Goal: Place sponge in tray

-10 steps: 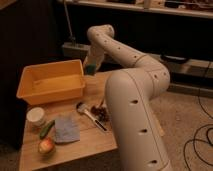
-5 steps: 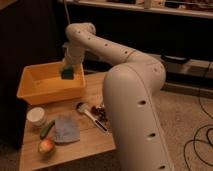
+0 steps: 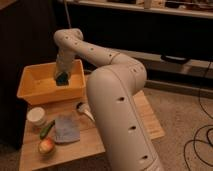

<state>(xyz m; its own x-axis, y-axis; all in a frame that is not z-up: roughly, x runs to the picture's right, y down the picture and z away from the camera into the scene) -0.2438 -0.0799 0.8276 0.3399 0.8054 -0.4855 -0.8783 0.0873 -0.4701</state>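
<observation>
- Sponge at the tip of the tool, over the tray interior, near its right wall; tool opening to release it from above.
- Judged light, soft, compressible; likely squashes under grip and springs back on release. No breakage risk. Best held across the short sides.
- Tray walls raised; sponge appears about level with the rim, contact with the floor not discernible.
- Plenty of open floor left of the sponge inside the tray.
- Outside the tray on the surface: cup, cloth, apple, all well apart from the drop zone.
</observation>
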